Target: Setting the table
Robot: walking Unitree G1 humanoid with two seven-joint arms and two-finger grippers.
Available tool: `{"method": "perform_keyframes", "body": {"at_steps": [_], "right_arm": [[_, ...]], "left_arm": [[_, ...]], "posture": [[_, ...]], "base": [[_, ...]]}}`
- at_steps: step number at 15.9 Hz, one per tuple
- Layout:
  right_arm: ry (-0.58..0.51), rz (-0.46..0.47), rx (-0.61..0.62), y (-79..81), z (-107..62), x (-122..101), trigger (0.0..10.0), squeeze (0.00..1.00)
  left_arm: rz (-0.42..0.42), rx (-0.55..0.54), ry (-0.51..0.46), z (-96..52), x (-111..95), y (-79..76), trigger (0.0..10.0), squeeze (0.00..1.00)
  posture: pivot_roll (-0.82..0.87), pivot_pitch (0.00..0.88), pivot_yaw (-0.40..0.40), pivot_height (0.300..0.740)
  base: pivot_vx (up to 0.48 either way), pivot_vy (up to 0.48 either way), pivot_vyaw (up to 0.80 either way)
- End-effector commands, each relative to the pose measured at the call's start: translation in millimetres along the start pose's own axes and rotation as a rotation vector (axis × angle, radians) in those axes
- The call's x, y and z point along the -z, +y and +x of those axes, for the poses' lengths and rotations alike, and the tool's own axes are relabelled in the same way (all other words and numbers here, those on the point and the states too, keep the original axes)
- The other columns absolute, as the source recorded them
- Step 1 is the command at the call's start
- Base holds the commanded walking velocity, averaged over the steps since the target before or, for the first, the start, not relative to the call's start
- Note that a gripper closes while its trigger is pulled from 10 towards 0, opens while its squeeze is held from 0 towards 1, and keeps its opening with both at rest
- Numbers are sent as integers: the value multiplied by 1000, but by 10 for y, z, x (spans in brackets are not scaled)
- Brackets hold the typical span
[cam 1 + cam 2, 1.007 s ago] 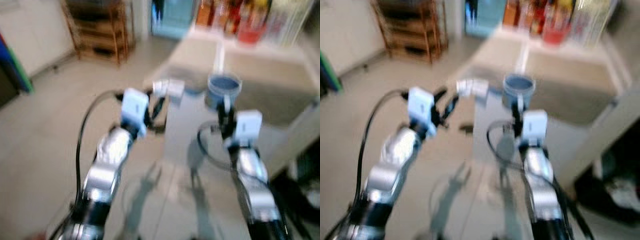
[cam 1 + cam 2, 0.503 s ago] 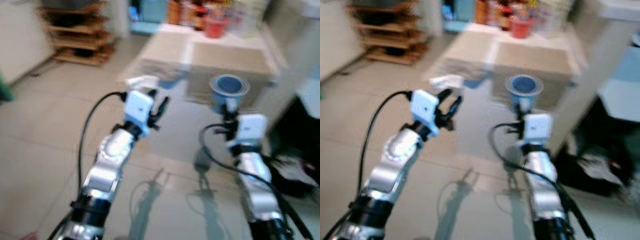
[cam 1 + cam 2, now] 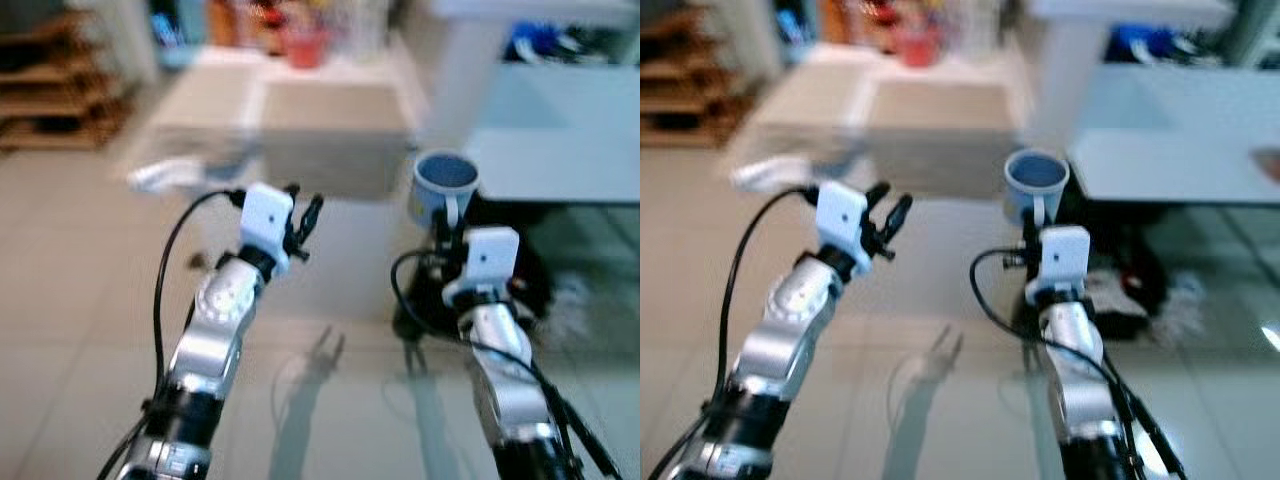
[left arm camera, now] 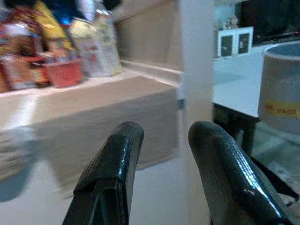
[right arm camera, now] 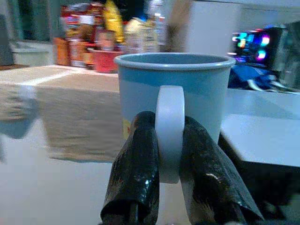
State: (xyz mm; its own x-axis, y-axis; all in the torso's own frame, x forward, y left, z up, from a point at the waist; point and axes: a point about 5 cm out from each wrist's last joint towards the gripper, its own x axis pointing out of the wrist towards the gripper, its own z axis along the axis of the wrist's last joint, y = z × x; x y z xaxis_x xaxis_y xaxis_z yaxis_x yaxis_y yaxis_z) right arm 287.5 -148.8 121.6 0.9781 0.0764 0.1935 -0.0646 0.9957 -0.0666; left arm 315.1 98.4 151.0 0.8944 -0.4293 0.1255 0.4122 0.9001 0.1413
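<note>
Pale glossy floor tiles [image 3: 90, 330] lie nearest, under my two silver arms. My left gripper [image 3: 303, 214] is raised over the floor with its two black fingers [image 4: 110, 178] spread apart and nothing between them. My right gripper [image 3: 1026, 226] is raised on the right, clamped on the white handle of one blue mug [image 3: 445, 185], which sits upright; in the right wrist view both fingers [image 5: 136, 173] press the handle [image 5: 169, 131] from either side, and the mug [image 5: 176, 93] carries a small yellow mark low on its side.

Compared with half a second ago the whole picture has swung, so my whole body has turned: the wooden shelf unit [image 3: 50, 75] that stood clearly at far left now sits at the far left edge, and a pale table top [image 3: 560, 165] has come into sight on the right, just beyond the mug. Both arms keep the same pose, and the mug stays in the same grip.

Farther off, at centre, stands a low beige counter [image 3: 310, 110]. On its far end is a blurred row of packets and bottles with one red tub [image 3: 305, 45] among them; the packets are too smeared to count.
</note>
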Motion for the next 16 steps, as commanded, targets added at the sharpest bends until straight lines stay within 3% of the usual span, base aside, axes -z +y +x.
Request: {"method": "perform_keyframes", "body": {"at_steps": [1, 10, 16], "right_arm": [[-16, -14, 15, -67, 12, -43, 0, 0], [-7, -25, 16, -98, 8, -28, 0, 0], [-14, -4, 15, -6, 97, -17, 0, 0]], "left_arm": [[-6, 0, -2, 64, -20, -41, 10000, 0], [2, -22, -5, 84, -8, -46, 10000, 0], [33, -41, -13, 96, -52, 48, 10000, 0]], "posture": [[23, 0, 5, 740], [25, 0, 3, 740], [52, 0, 27, 740]], "base": [[375, -296, 0], [371, -300, 0], [350, -325, 0]]}}
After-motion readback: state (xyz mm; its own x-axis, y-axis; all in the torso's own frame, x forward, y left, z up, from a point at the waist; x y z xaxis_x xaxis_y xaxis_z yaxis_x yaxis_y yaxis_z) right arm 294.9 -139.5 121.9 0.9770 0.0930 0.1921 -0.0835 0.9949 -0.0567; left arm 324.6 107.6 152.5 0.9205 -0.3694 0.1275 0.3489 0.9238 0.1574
